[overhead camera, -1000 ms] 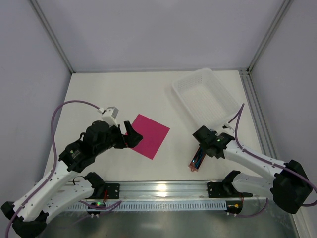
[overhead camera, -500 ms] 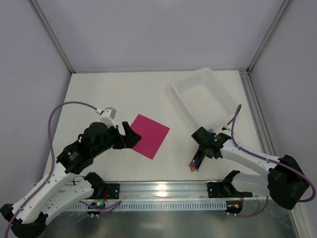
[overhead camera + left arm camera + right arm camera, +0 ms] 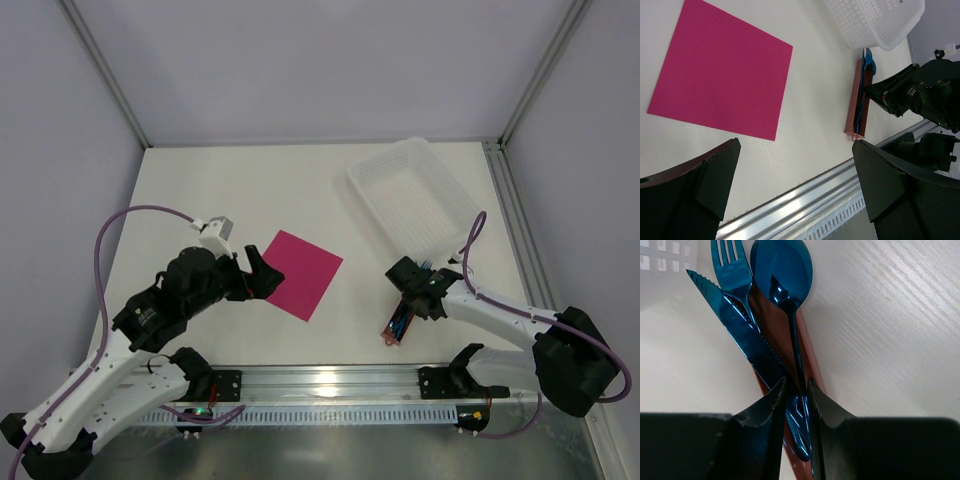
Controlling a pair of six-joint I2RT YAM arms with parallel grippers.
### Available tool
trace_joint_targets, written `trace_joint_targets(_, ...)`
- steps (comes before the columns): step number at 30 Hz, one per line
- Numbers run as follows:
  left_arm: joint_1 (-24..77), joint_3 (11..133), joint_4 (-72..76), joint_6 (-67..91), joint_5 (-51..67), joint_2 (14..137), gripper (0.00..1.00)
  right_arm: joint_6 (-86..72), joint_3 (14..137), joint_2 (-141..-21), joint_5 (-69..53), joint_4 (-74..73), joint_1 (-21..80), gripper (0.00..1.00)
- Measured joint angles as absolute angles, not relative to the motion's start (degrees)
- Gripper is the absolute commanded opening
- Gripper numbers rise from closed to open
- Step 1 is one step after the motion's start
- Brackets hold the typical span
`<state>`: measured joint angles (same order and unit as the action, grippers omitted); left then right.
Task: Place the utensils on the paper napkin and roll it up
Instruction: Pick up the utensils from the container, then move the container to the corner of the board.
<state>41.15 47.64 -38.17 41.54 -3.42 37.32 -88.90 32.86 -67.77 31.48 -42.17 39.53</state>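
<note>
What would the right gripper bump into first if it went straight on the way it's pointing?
Likely the blue utensils: the right gripper points straight at their handles, lying on the reddish-brown sleeve. Depth is unclear; it may be touching them.

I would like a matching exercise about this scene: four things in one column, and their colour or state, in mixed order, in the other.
1. paper napkin
2. utensils
3. basket
4. left gripper

a. white mesh
b. wide open
c. magenta, lying flat
d. blue

Pairs: 1-c, 2-d, 3-a, 4-b
</note>
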Motion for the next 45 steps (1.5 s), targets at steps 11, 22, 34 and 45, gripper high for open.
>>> trace_joint_targets(11, 41.15, 47.72, -39.53, 41.50, -3.97, 36.84, 1.00, -89.84, 32.47, -69.69, 31.38, -42.02, 39.46, 0.15)
trace_joint_targets(22, 41.15, 47.92, -40.64, 41.50, -4.62, 35.73, 1.00, -88.55, 33.71, -69.54, 32.75, -44.40, 39.46, 0.04)
trace_joint_targets(34, 41.15, 48.80, -40.64, 41.25, -5.80, 39.13, 0.99, -77.06, 37.06, -58.76, 35.09, -46.26, 39.46, 0.04)
trace_joint_targets(45, 25.69, 58.00, -40.36, 38.52, 0.82, 51.24, 1.00, -53.47, 51.64, -59.79, 31.55, -42.13, 47.18, 0.04)
